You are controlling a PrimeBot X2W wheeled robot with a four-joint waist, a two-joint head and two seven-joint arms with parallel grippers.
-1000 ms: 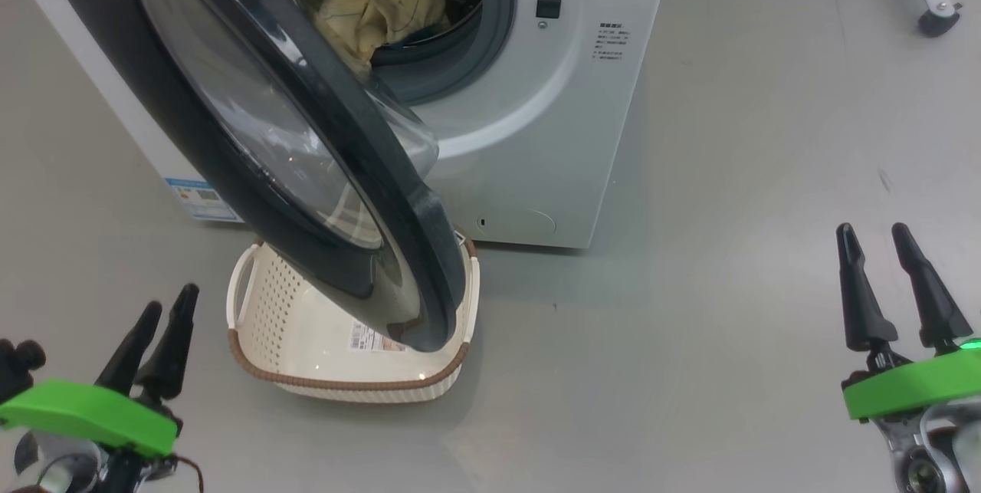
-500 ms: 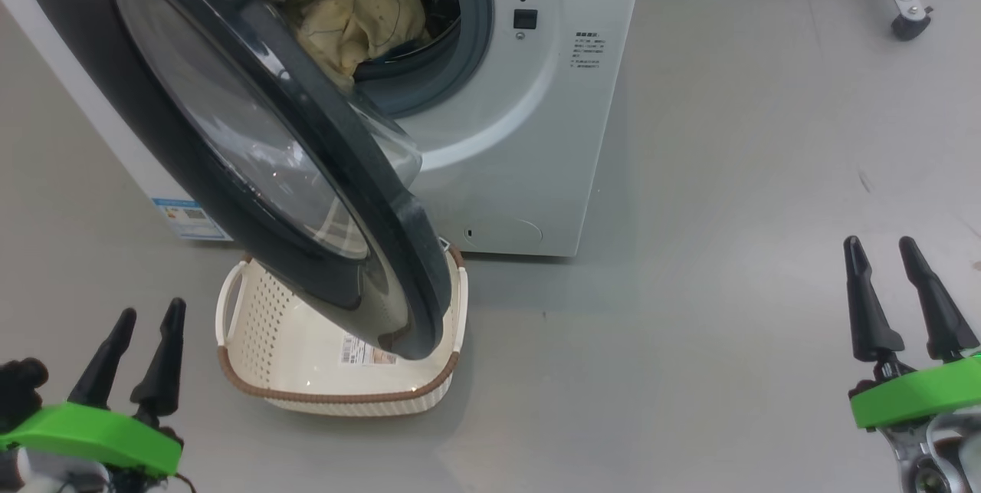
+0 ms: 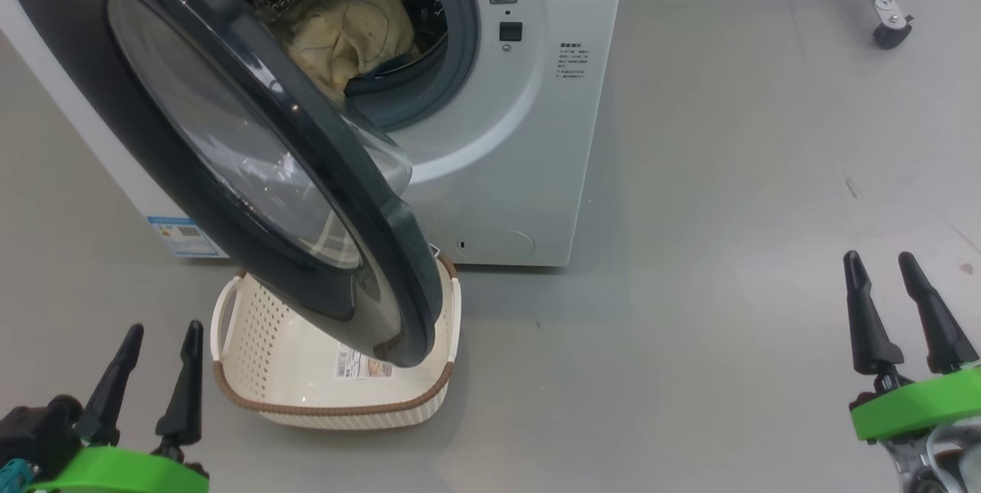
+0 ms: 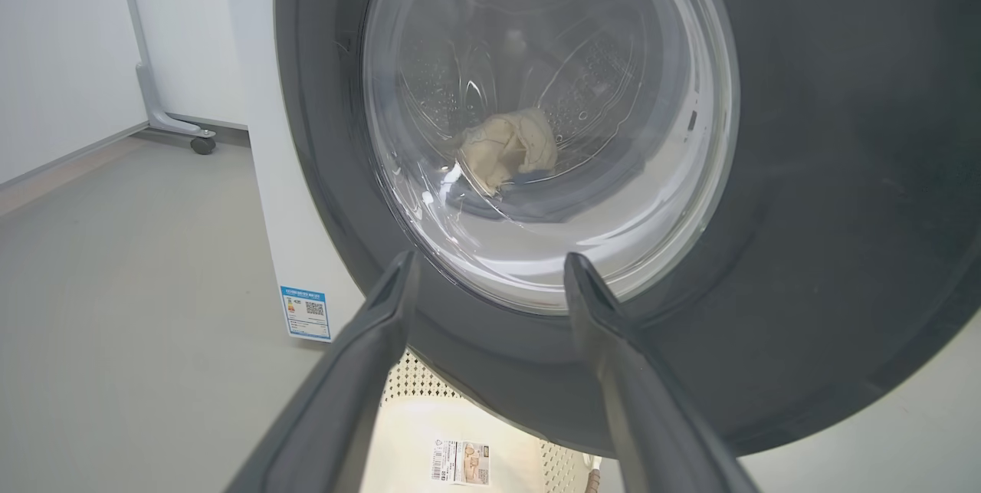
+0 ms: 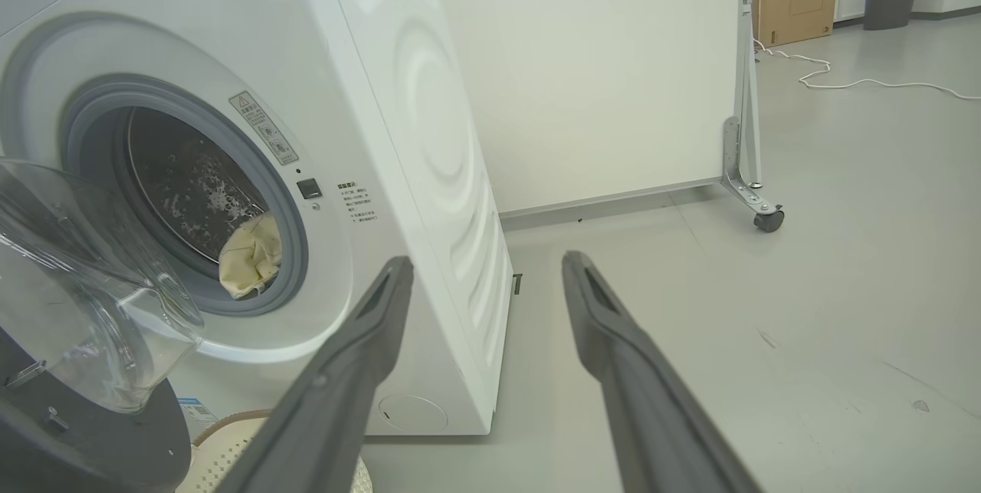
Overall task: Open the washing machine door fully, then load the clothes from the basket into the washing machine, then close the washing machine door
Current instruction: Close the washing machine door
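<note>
my left gripper (image 3: pixel 166 328) sits low at the near left, fingers spread and empty. my right gripper (image 3: pixel 878 257) is likewise parted and empty, well off to the right. just ahead of the left one is the basket (image 3: pixel 329 409), seemingly bare. the washing machine door (image 3: pixel 222 148) hangs open over it, outer face toward my left wrist. beyond, the clothes (image 3: pixel 349 37) lie inside the washing machine (image 3: pixel 521 163). closing the door looks like the left arm's push.
</note>
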